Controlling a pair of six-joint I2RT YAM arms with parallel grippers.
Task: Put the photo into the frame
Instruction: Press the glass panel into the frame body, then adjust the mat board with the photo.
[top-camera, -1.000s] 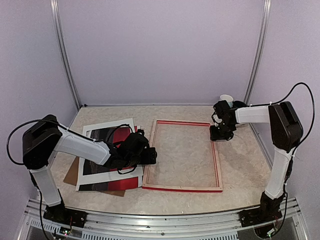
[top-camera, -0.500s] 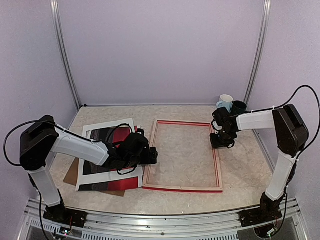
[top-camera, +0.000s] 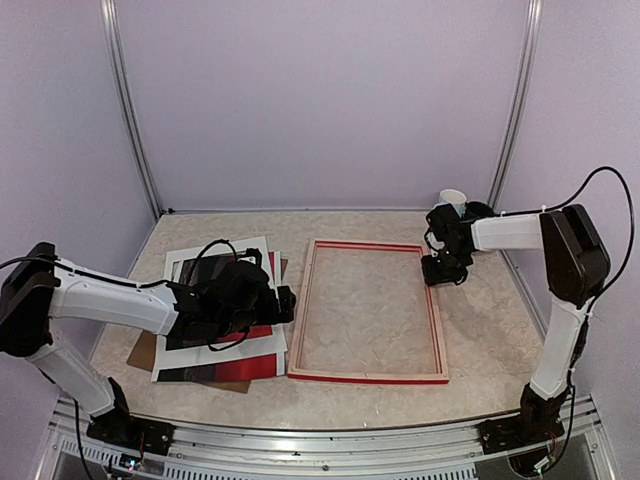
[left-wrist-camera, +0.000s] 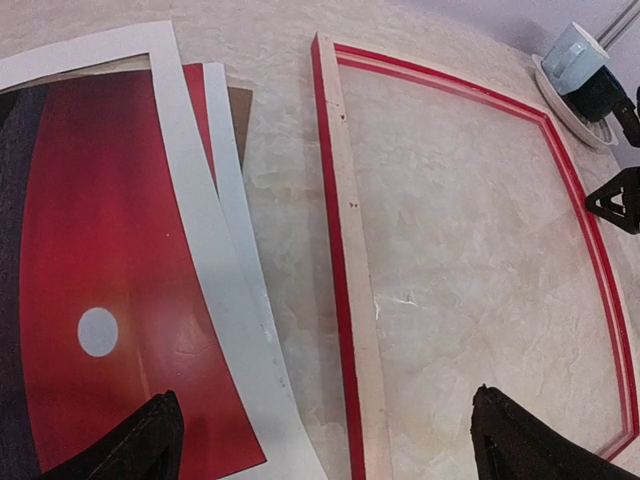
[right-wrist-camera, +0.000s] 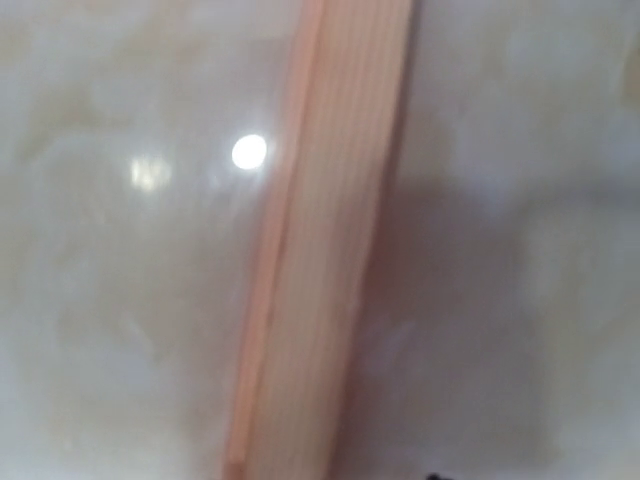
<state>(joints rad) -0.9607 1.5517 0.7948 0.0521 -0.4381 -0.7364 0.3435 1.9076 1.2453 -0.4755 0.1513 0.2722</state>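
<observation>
The pale marbled worktop (top-camera: 480, 330) carries everything. The frame (top-camera: 365, 378) lies flat on it right of the middle. Its pale wood face is up, its red sides show, and bare worktop is visible inside its opening.

Just beside the frame's left rail lies a fanned, slightly skewed stack. A brown backing board (top-camera: 143, 350) sits at the bottom, its corner poking out on the left. The photo (left-wrist-camera: 110, 230), red sky with a small white sun, lies under a white mat (left-wrist-camera: 215, 270) that crosses it at an angle. The mat's opening does not line up with the print. The stack is close to the frame but outside it; in the left wrist view a strip of worktop shows between the mat's edge and the rail.

The left claw (left-wrist-camera: 325, 430) hangs over the stack's right edge. Its fingers are spread wide and hold nothing, with one tip above the photo and the other above the frame's opening.

The right claw (top-camera: 443, 270) is down at the frame's far right corner. Its wrist camera shows only a blurred stretch of pale rail, so I cannot tell whether its fingers are spread or pinching the wood.

A pale cup (top-camera: 453, 199) and a dark cup (top-camera: 478, 210) stand by the back right corner.
</observation>
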